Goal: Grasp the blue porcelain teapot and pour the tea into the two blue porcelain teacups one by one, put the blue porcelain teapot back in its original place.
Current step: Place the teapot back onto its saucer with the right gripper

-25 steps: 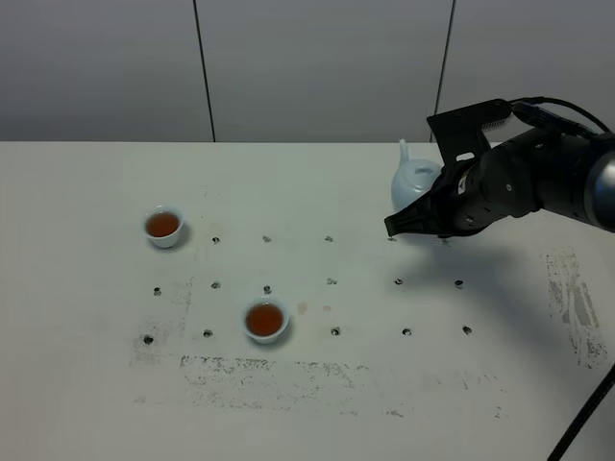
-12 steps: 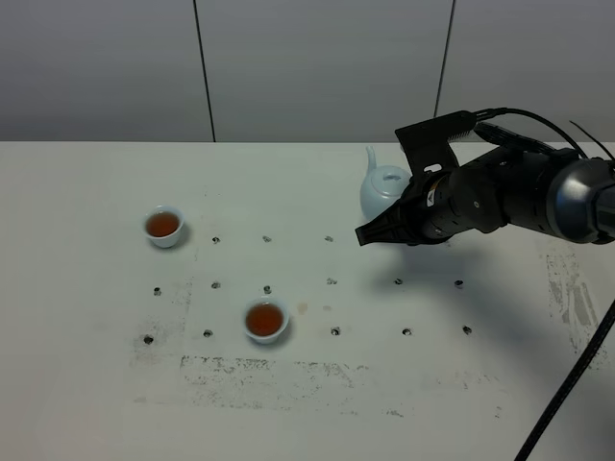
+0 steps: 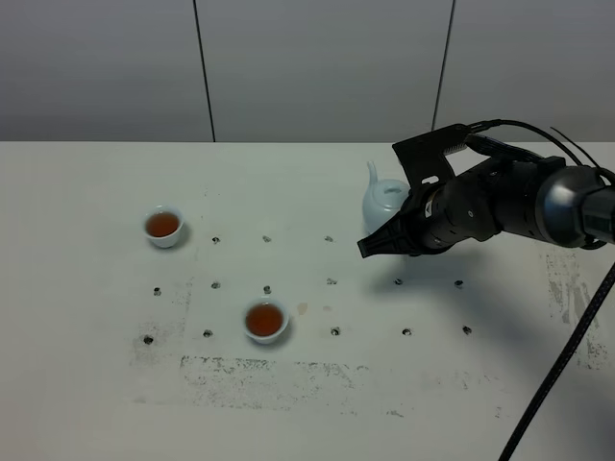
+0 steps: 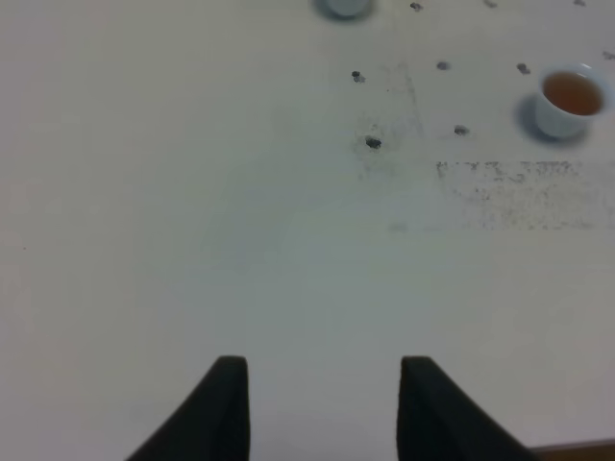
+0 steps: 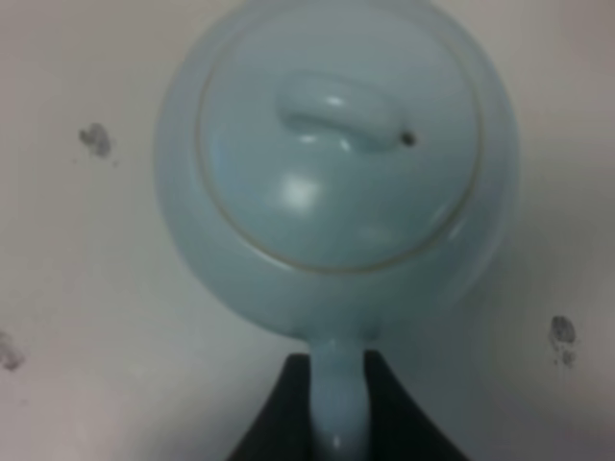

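The blue porcelain teapot (image 3: 381, 200) stands upright at the back right of the table, spout pointing to the back, its right side hidden behind my right arm. My right gripper (image 3: 389, 235) is shut on its loop handle. The right wrist view looks straight down on the teapot (image 5: 336, 163) and its knobbed lid, with the handle pinched in my right gripper (image 5: 336, 389). Whether the pot rests on the table I cannot tell. The two blue porcelain teacups hold brown tea: one at the left (image 3: 163, 226), one nearer the front (image 3: 265, 321). My left gripper (image 4: 322, 403) hangs open over bare table.
The white table (image 3: 96, 384) carries rows of small dark screw holes and scuffed grey marks near its front and right edge. In the left wrist view one teacup (image 4: 572, 99) sits far off and the other teacup (image 4: 343, 7) barely shows. A black cable trails off my right arm.
My right gripper has carried the teapot to the left over the last second, then eased it slightly lower. The cups and the left gripper have not moved.
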